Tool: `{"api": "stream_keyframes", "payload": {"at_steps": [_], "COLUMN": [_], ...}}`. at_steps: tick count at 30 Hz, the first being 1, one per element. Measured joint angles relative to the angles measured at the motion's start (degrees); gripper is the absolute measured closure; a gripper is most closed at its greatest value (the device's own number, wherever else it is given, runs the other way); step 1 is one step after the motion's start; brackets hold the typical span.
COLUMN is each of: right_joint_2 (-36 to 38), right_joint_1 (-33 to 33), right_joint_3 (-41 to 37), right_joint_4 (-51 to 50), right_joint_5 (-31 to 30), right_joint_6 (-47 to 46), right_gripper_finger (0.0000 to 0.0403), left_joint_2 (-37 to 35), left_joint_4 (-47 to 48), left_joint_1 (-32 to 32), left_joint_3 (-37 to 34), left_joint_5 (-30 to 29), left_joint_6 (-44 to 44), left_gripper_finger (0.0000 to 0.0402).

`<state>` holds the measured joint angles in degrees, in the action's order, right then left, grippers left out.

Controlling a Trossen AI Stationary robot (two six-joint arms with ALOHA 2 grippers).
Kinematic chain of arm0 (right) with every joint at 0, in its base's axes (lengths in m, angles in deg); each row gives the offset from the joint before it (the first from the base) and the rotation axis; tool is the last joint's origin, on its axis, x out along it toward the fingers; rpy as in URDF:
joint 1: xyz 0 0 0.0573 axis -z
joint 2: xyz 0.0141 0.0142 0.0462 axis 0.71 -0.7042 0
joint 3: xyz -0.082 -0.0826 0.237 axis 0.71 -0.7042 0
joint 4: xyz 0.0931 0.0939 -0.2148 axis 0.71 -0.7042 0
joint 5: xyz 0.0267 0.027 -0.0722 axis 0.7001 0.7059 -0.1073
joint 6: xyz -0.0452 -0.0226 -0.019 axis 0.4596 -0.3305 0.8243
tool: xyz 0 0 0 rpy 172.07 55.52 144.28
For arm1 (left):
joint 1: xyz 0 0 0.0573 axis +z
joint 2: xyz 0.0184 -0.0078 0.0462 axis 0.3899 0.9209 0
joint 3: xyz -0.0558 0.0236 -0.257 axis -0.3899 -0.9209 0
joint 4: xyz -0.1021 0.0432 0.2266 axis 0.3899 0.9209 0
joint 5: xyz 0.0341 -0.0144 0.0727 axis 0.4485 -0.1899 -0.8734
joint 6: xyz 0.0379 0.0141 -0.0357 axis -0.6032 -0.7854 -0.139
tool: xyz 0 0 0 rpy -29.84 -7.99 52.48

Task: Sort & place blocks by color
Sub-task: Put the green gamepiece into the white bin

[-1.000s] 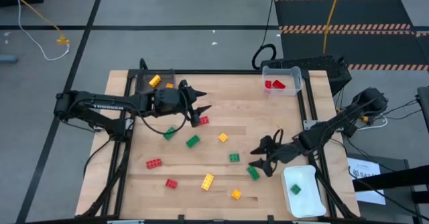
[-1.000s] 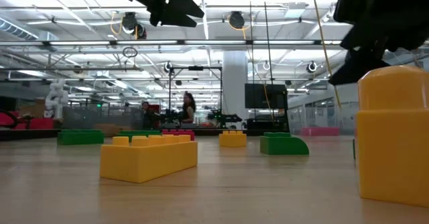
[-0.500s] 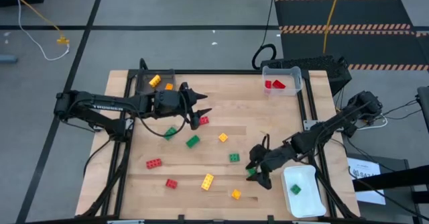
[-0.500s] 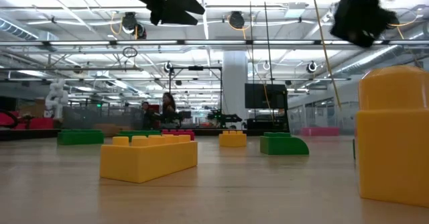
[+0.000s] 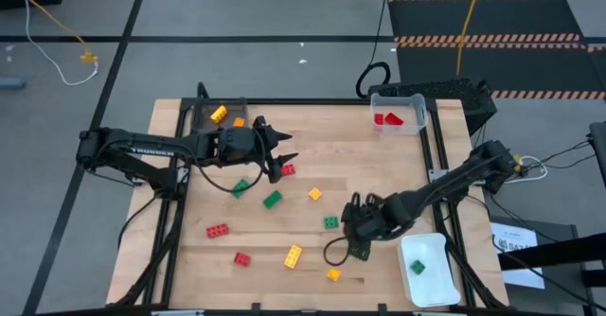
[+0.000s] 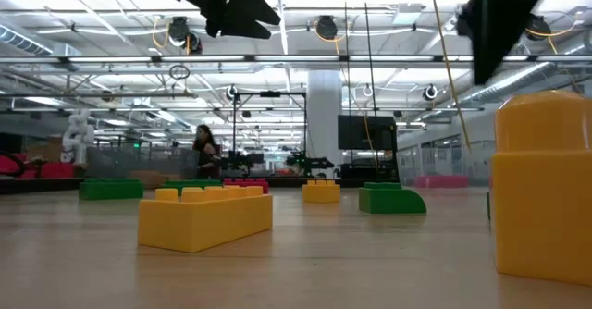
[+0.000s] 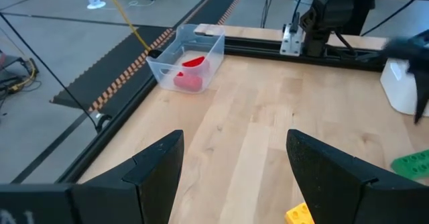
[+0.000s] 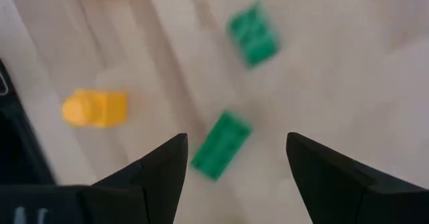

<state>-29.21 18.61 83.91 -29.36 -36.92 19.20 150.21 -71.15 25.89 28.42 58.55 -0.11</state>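
Blocks [image 5: 272, 199] lay scattered mid-frame; one green block [image 8: 221, 144] sat between the open, empty right claw [image 5: 348, 241]. Left claw [image 5: 281, 150] hovered open, upper left.

- The yellow block [image 6: 542, 189] is cut off by the low view's right edge.
- Green blocks [image 8: 220, 144] look smeared in the right wrist view.
- The white tray [image 7: 405, 83] is cut off in the left wrist view.

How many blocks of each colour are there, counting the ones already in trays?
Red blocks: 5
Green blocks: 5, one showing only in the right wrist view
Yellow-orange blocks: 5
Total: 15
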Motion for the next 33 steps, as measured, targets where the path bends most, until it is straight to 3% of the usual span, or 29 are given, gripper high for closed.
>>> {"api": "stream_keyframes", "payload": {"at_steps": [3, 6, 14, 33], "right_joint_2": [-3.86, -6.46, -8.90, -11.87], "right_joint_1": [-0.38, -0.52, 0.03, -0.07], "right_joint_3": [-0.04, -0.04, -0.04, -1.84], "right_joint_4": [-0.06, -0.58, -1.07, 1.93], "right_joint_5": [5.56, 7.29, 3.00, 3.48], "right_joint_6": [-3.61, -5.86, -8.03, -6.78], "right_gripper_finger": [0.0156, 0.0156, 0.0156, 0.0155], "left_joint_2": [0.00, 0.00, 0.00, 0.00], "left_joint_4": [-0.02, -0.03, -0.05, -0.03], "left_joint_1": [-0.02, -0.02, 0.18, -0.44], "left_joint_3": [0.00, 0.00, 0.00, 0.00], "left_joint_5": [0.00, 0.00, 0.00, 0.00], "left_joint_6": [-0.17, -0.54, -2.23, -0.86], "left_gripper_finger": [0.0135, 0.0135, 0.0135, 0.0135]}}
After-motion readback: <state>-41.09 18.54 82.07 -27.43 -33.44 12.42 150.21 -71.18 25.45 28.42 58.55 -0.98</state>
